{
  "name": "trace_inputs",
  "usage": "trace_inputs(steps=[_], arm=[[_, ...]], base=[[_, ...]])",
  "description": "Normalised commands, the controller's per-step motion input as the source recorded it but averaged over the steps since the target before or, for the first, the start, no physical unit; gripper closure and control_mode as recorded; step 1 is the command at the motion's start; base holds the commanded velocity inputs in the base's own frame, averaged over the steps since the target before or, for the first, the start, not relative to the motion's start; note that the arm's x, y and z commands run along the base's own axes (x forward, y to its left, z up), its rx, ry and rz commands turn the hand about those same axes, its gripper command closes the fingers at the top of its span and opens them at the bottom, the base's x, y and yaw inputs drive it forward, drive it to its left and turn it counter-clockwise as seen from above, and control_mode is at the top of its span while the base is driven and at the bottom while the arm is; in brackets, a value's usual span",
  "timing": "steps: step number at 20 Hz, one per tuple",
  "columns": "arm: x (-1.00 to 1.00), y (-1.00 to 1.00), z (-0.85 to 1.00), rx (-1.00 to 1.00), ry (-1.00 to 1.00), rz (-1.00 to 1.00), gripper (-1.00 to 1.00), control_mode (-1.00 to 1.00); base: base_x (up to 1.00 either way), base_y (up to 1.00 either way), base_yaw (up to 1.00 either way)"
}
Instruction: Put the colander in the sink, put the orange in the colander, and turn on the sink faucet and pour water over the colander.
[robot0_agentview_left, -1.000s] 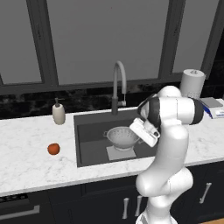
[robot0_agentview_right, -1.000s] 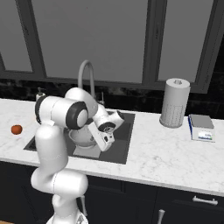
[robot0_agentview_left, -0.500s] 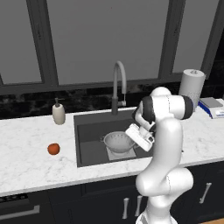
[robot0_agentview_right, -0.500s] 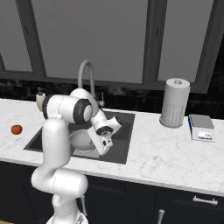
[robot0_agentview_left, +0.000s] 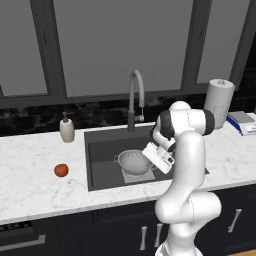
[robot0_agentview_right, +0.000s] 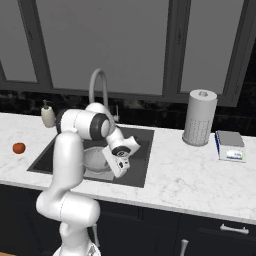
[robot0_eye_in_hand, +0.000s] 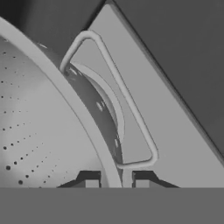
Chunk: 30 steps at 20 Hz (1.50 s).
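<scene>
I've got the two-finger gripper (robot0_eye_in_hand: 116, 179) clenched on the rim of the silver-grey perforated metal colander (robot0_agentview_left: 135, 161), right by one of its small wire side handles (robot0_eye_in_hand: 118, 105). In the hand view the two dark tips sit either side of the rim edge with barely any gap, so I read that as a pinch on the rim, not an empty close.

The colander is inside the large rectangular dark grey sink (robot0_agentview_left: 102, 150), over the light grey square at its bottom (robot0_agentview_left: 129, 176). I can't tell if its ring base is seated or just above the floor.

To do this step well, I'd lower straight down until the base sits flat, keep the bowl level, then release and pull up clear of the handle loop so it doesn't snag. I'd leave it under the arched spout of the tall grey gooseneck faucet (robot0_agentview_left: 136, 97).

The small round orange-red orange (robot0_agentview_left: 61, 170) waits on the white marble counter (robot0_agentview_left: 30, 175), well left of the sink, near the cream soap dispenser (robot0_agentview_left: 66, 129).

Right of the sink are a paper towel roll (robot0_agentview_right: 199, 117) and a small scale (robot0_agentview_right: 230, 146). Dark window panes run behind the counter, and dark cabinets sit below it.
</scene>
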Motion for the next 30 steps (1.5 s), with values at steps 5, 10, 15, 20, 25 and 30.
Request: trace_inputs(steps=[5, 10, 15, 20, 25, 30], arm=[[0.23, -0.10, 0.00, 0.01, 0.00, 0.00, 1.00, -1.00], [0.00, -0.12, 0.00, 0.00, 0.00, 0.00, 1.00, -1.00], [0.00, -0.10, 0.00, 0.00, 0.00, 0.00, 1.00, -1.00], [0.00, -0.04, 0.00, 0.00, 0.00, 0.00, -1.00, -1.00], [0.00, 0.00, 0.00, 0.00, 0.00, 0.00, -1.00, -1.00], [0.00, 0.00, 0.04, 0.00, 0.00, 0.00, -1.00, -1.00]], base=[[0.00, 0.00, 0.00], [0.00, 0.00, 0.00], [0.00, 0.00, 0.00], [0.00, 0.00, 0.00], [0.00, 0.00, 0.00], [0.00, 0.00, 0.00]])
